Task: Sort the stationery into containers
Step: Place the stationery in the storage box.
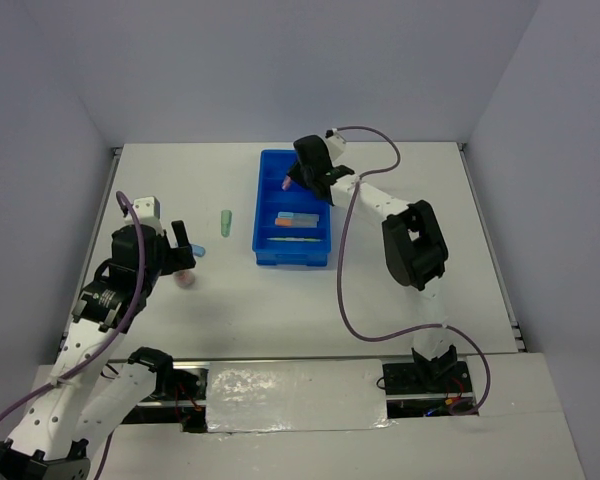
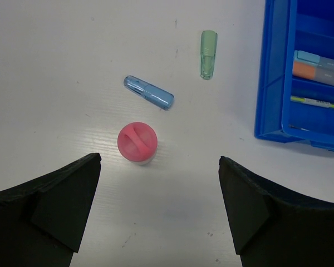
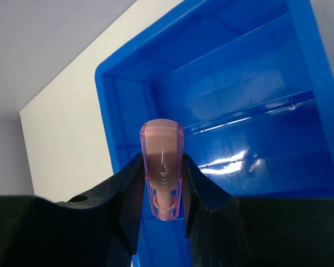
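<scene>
3 markers (image 2: 148, 92) outside 1 tray (image 1: 268, 215).

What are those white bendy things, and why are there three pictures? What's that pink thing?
The white bendy things are two robot arms bolted to a table. Each ends in a gripper, like two fingers that pinch.

One picture comes from a camera high above, so you see both arms. The other two come from little cameras on each arm's wrist, looking past its own fingers.

The right gripper is pinching a pink marker piece above the blue tray. That tray already holds a few pens.

The left gripper is open and holds nothing. Below it on the white table sit a round pink piece, a blue piece and a green piece, all waiting to be sorted.
</scene>
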Robot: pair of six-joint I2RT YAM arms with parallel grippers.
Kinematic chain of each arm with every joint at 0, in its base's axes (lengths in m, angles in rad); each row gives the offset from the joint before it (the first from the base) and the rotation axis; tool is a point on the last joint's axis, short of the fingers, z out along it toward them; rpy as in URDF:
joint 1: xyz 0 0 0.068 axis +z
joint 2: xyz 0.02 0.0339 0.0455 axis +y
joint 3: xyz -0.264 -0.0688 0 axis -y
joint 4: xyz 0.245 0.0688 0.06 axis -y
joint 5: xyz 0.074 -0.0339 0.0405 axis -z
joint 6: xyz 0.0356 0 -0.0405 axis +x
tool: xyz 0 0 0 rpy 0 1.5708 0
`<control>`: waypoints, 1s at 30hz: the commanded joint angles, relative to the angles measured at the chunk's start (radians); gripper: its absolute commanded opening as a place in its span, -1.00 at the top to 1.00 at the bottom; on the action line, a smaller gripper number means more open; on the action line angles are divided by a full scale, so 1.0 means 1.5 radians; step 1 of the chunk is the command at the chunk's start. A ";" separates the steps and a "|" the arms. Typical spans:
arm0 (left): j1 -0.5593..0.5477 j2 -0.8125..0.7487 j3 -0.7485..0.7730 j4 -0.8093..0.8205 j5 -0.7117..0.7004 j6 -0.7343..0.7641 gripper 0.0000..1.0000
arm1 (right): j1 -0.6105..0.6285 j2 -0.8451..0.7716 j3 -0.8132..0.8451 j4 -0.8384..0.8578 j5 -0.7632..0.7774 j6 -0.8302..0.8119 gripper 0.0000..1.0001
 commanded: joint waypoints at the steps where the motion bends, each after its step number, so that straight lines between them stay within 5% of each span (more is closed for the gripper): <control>1: 0.004 -0.008 0.000 0.028 0.009 0.013 -0.99 | 0.005 0.010 0.036 0.004 0.023 -0.010 0.38; 23: 0.004 -0.019 -0.003 0.033 0.029 0.019 -0.99 | 0.012 0.030 0.040 -0.071 0.118 0.094 0.25; 29: 0.003 -0.024 -0.003 0.032 0.026 0.020 -0.99 | 0.017 0.042 0.047 -0.068 0.106 0.081 -0.14; 30: 0.004 -0.024 -0.002 0.032 0.018 0.020 -0.99 | 0.016 0.042 0.050 -0.070 0.104 0.079 -0.38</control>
